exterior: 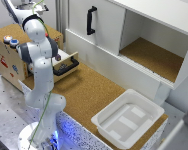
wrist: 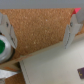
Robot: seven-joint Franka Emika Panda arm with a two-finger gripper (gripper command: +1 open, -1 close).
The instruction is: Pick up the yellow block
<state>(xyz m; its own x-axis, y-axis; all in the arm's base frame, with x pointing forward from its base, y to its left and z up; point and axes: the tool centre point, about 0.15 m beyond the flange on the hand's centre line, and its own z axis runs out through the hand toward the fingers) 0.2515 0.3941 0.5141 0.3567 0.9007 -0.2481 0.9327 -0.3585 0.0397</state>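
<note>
No yellow block shows in either view. In the wrist view my gripper [wrist: 38,41] is open, its two fingers [wrist: 74,27] spread wide over bare cork with nothing between them. A white panel [wrist: 50,65] lies just past the fingertips, with a small dark maroon block [wrist: 81,68] at its edge. In the exterior view the arm [exterior: 39,55] rises at the left and its hand [exterior: 28,7] is near the top edge, above the wooden box; the fingers cannot be made out there.
A wooden box [exterior: 9,60] with coloured buttons [exterior: 10,40] stands at the exterior view's left. Beside it is a small open drawer [exterior: 67,64] with a black handle. Behind stands a white cabinet [exterior: 109,30] with a black handle [exterior: 90,20], and a white tray [exterior: 128,119] sits front right.
</note>
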